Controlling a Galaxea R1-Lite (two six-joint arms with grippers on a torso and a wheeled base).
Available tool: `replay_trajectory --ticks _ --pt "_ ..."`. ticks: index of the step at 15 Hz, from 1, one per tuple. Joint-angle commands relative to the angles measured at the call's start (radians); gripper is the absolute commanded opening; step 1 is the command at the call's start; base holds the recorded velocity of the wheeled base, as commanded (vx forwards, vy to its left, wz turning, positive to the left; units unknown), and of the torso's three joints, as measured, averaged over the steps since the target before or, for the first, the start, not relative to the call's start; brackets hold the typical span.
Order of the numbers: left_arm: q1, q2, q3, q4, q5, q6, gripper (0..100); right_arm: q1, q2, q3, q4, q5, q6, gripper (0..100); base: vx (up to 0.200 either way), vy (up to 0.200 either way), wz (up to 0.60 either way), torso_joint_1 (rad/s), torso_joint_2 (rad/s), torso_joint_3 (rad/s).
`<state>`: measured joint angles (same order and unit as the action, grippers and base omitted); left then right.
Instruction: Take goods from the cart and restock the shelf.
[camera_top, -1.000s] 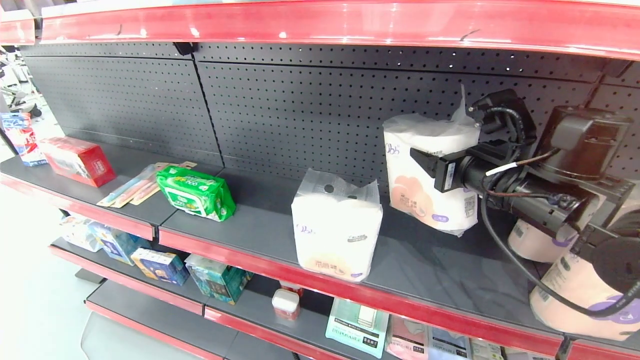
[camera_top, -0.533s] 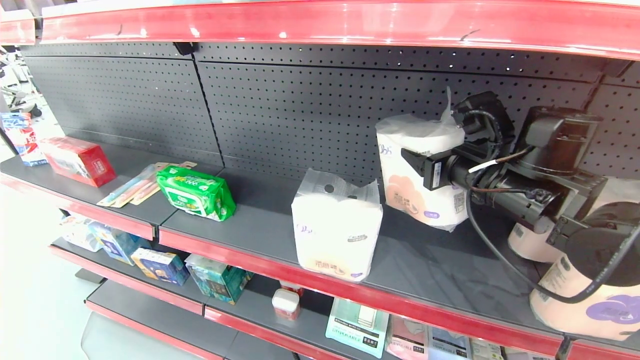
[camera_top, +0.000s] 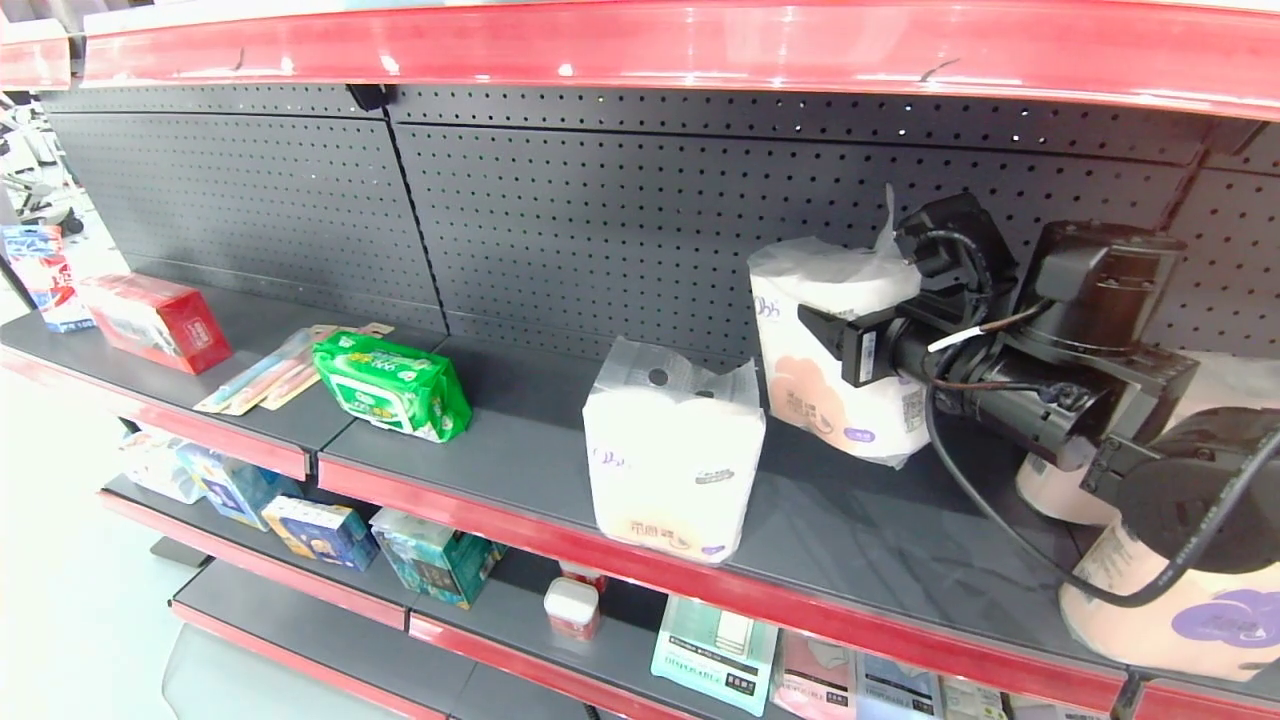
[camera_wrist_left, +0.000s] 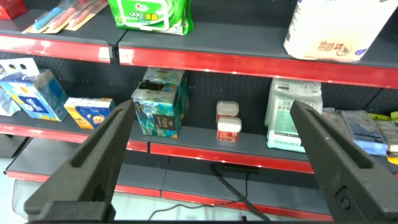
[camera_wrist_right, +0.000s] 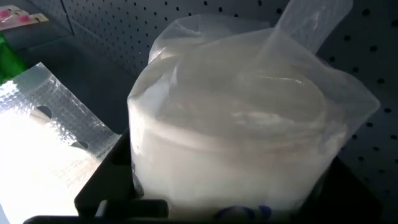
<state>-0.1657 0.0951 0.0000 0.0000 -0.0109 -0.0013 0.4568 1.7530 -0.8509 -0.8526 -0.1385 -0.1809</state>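
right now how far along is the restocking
Looks done: a square tissue pack and pink roll packs stand on the shelf. In hand: the right gripper is shut on a wrapped paper roll held near the pegboard back, not yet released. To do: let it go there; the left gripper is open and empty. How much stock remains I cannot tell.
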Motion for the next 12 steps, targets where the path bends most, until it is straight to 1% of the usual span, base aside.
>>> replay_trajectory --ticks 1,2,4,5,6,8,11,12 --pt "0.000 0.002 0.000 0.000 0.000 0.000 100 -0.001 0.028 -0.010 -0.022 0.004 0.000 0 0.000 0.000 0.00 0.000 0.00 0.000" --pt "0.000 0.003 0.000 0.000 0.000 0.000 100 -0.012 0.045 -0.010 -0.049 0.025 0.000 0 0.000 0.000 0.00 0.000 0.00 0.000" --pt "0.000 0.002 0.000 0.000 0.000 0.000 100 -0.040 0.066 -0.010 -0.086 0.137 -0.015 0 0.000 0.000 0.00 0.000 0.00 0.000" --pt "0.000 0.002 0.000 0.000 0.000 0.000 100 -0.072 0.077 -0.011 -0.095 0.266 -0.032 0 0.000 0.000 0.00 0.000 0.00 0.000" --pt "0.000 0.002 0.000 0.000 0.000 0.000 100 -0.087 0.092 -0.020 -0.095 0.332 -0.051 0 0.000 0.000 0.00 0.000 0.00 0.000" --pt "0.000 0.002 0.000 0.000 0.000 0.000 100 -0.098 0.141 -0.063 -0.109 0.436 -0.083 0 0.000 0.000 0.00 0.000 0.00 0.000" --pt "0.000 0.002 0.000 0.000 0.000 0.000 100 -0.148 0.252 -0.162 -0.114 0.636 -0.155 0 0.000 0.000 0.00 0.000 0.00 0.000" --pt "0.000 0.003 0.000 0.000 0.000 0.000 100 -0.162 0.284 -0.194 -0.114 0.671 -0.161 0 0.000 0.000 0.00 0.000 0.00 0.000"
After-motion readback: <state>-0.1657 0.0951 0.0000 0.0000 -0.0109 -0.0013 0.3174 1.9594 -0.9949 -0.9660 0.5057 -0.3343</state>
